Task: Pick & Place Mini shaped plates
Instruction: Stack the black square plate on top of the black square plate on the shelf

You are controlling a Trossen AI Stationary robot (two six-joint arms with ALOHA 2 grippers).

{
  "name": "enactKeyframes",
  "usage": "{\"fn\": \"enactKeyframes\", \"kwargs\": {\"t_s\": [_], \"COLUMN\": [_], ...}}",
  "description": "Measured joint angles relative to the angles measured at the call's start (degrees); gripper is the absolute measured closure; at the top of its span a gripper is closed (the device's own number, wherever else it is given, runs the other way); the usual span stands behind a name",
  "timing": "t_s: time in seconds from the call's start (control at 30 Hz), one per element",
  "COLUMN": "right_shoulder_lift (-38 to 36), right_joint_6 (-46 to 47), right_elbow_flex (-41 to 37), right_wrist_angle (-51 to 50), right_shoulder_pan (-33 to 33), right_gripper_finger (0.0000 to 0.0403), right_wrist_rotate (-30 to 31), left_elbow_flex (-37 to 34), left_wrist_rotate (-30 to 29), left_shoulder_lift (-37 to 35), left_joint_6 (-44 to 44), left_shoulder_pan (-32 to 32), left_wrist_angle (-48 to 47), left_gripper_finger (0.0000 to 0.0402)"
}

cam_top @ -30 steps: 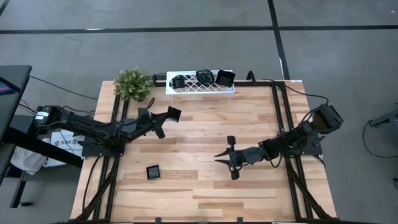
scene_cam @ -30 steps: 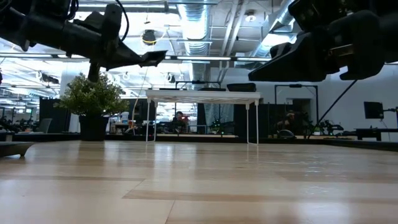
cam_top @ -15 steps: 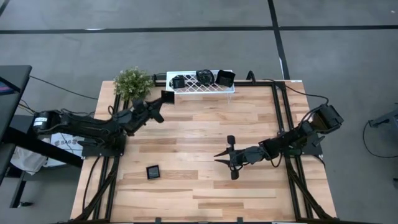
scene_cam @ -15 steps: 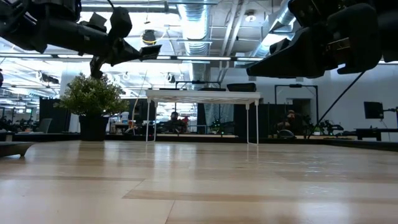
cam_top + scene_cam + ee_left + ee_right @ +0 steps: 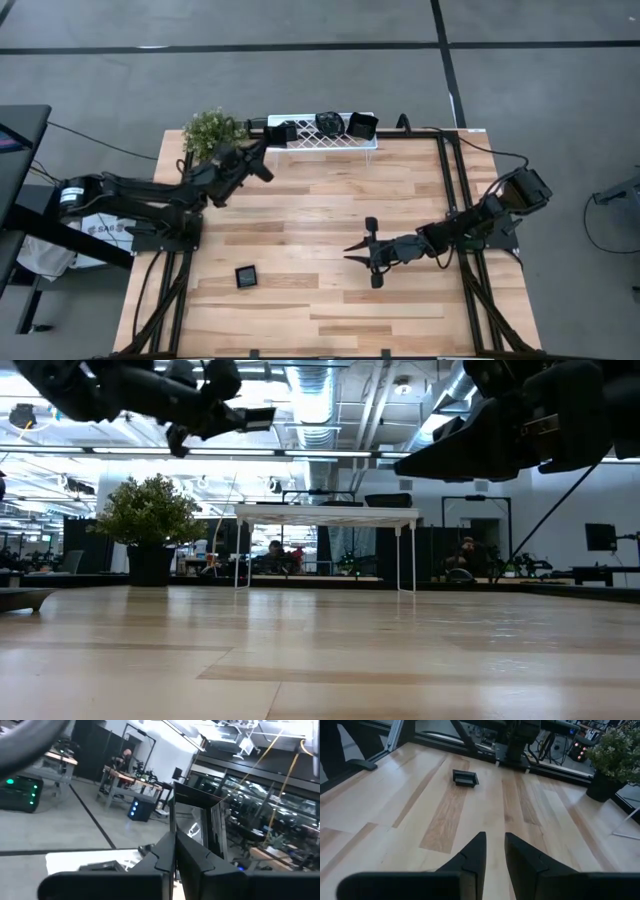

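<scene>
My left gripper (image 5: 258, 150) is shut on one mini shaped plate (image 5: 197, 825), a glossy black square dish, and holds it high over the table's far left, beside the left end of the white lattice rack (image 5: 320, 142). The plate juts out past the fingers in the low view (image 5: 258, 417). Three more black plates (image 5: 327, 122) sit on top of the rack. Another square plate (image 5: 246, 276) lies flat on the table at the near left. My right gripper (image 5: 352, 248) hovers right of centre, its fingers (image 5: 479, 845) a little apart with nothing between them. My left gripper pinches the square plate by one edge (image 5: 174, 836) between its two fingers. The fingers reach out about level toward the table's far side. The plate stands out beyond the fingertips, roughly flat, lifted well clear of the table and the rack.
A small potted plant (image 5: 213, 132) stands at the far left corner, close to my left arm. Black rails (image 5: 452, 200) run along both sides of the table. The wood between the two arms is bare. Beyond the far edge lies a room with desks and people.
My left gripper has swung toward the table's far edge and risen, carrying the plate from in front of the rack toward the rack's left end. It stays shut on the plate. My right arm has kept still.
</scene>
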Motion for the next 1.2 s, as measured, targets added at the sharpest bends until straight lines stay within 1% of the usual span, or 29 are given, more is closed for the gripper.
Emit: {"fn": "enactKeyframes", "kwargs": {"t_s": [0.27,0.47,0.73,0.97,1.2], "right_shoulder_lift": [0.0,0.0,0.0,0.0,0.0], "right_joint_6": [0.1,0.1,0.1,0.1,0.1], "right_elbow_flex": [0.0,0.0,0.0,0.0,0.0], "right_wrist_angle": [0.0,0.0,-0.2,-0.2,-0.4], "right_shoulder_pan": [-0.2,-0.1,-0.1,-0.1,-0.1], "right_gripper_finger": [0.0338,0.0338,0.0338,0.0338,0.0338], "right_wrist_rotate": [0.0,0.0,0.0,0.0,0.0], "left_elbow_flex": [6.5,9.0,9.2,9.2,9.2], "left_wrist_rotate": [-0.1,-0.2,-0.2,-0.2,0.0], "left_shoulder_lift": [8.4,12.5,13.1,13.1,13.7], "left_joint_6": [-0.1,-0.3,-0.3,-0.3,-3.7], "left_shoulder_pan": [3.1,4.9,4.9,6.2,6.7], "left_wrist_angle": [-0.1,0.1,0.6,0.4,-2.2], "left_gripper_finger": [0.0393,0.0384,0.0393,0.0385,0.0393]}}
